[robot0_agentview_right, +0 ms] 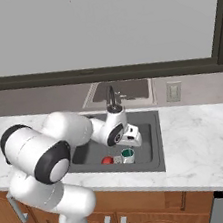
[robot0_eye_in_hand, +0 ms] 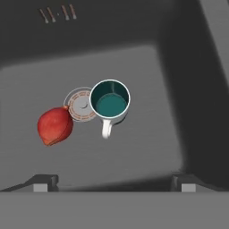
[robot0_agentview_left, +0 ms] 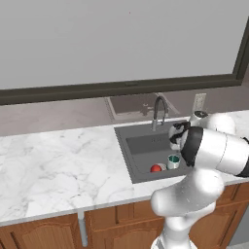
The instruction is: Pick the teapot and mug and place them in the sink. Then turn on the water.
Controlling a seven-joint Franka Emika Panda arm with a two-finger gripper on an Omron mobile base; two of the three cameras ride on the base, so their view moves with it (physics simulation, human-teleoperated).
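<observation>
We noted white marble bench [robot0_agentview_left: 53, 165], dark sink [robot0_agentview_left: 146, 146] at its back edge, mug [robot0_eye_in_hand: 110, 101] and teapot [robot0_eye_in_hand: 56, 125] apart inside, gripper [robot0_eye_in_hand: 112, 185] spread above them.

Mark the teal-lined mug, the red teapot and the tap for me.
Pale grey mug with teal inside [robot0_eye_in_hand: 110, 100]: hand view, on its teal interior.
Squat red teapot: hand view, on the red side.
Slim curved dark-and-metal tap [robot0_agentview_left: 159, 111]: left base view, on the arched neck.
</observation>
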